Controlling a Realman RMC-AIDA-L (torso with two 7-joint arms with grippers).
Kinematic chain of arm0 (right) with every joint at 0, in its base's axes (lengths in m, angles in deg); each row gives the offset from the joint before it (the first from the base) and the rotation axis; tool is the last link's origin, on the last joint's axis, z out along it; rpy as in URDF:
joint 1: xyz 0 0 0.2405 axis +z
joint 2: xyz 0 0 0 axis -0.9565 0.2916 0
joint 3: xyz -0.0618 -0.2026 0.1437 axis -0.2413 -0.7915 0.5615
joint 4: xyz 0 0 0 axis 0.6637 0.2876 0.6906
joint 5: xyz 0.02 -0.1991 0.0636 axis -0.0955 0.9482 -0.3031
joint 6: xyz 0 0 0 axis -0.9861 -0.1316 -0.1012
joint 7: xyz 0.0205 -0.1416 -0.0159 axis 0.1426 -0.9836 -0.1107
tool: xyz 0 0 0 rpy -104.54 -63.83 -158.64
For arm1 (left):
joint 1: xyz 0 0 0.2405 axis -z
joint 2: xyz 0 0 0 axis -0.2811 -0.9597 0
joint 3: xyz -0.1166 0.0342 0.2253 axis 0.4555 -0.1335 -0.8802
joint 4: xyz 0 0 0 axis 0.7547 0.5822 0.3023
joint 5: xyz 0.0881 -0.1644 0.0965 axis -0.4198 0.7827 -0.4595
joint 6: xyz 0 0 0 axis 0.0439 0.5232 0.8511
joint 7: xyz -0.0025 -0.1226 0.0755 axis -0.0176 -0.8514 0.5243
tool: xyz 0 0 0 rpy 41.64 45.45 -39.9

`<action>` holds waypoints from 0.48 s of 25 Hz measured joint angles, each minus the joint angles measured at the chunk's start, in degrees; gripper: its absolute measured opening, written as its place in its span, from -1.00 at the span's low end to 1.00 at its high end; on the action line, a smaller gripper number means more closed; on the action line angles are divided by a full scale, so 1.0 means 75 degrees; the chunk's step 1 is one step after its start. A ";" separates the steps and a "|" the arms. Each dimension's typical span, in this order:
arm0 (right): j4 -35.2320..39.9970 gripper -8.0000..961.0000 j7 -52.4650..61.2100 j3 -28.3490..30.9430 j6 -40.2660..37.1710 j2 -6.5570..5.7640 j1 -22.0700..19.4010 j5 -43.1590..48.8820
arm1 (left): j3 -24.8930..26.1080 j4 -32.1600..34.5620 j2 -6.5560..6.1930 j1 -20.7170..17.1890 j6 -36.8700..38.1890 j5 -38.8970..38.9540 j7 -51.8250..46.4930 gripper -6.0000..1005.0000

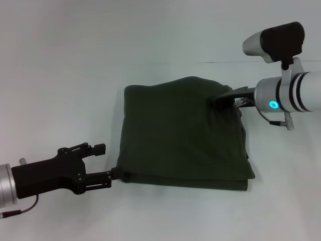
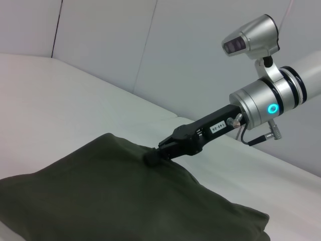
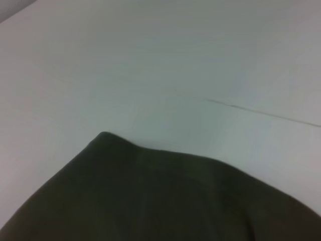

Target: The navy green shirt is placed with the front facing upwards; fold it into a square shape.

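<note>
Both my grippers sit at the bundle's edges: my right gripper [image 1: 220, 99] is closed on a pinch of cloth at the far right of the navy green shirt [image 1: 183, 135], and my left gripper [image 1: 113, 174] meets its near left corner, though those fingers are open and have no hold of the hem. Between them the shirt lies on the white table [image 1: 60, 75] as a layered, nearly square block, plain side up. I judge only releasing or a last squaring remains.

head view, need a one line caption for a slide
Both grippers at the folded navy green shirt: left gripper at its near-left corner, right gripper on its far-right edge, on a white table.
</note>
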 joint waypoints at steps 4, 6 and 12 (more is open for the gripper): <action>0.0012 -0.97 0.0086 0.0034 0.0132 -0.0026 -0.0081 0.0014 | 0.0000 0.0000 0.0001 -0.0001 0.0000 0.0000 0.0000 0.75; 0.0030 -0.97 0.0200 0.0078 0.0196 -0.0038 -0.0122 0.0147 | 0.0000 0.0000 0.0006 -0.0003 0.0000 -0.0001 -0.0002 0.75; 0.0402 -0.97 0.0778 0.0122 0.0293 -0.0046 -0.0318 0.0763 | 0.0000 0.0000 0.0012 -0.0006 0.0010 -0.0001 -0.0008 0.75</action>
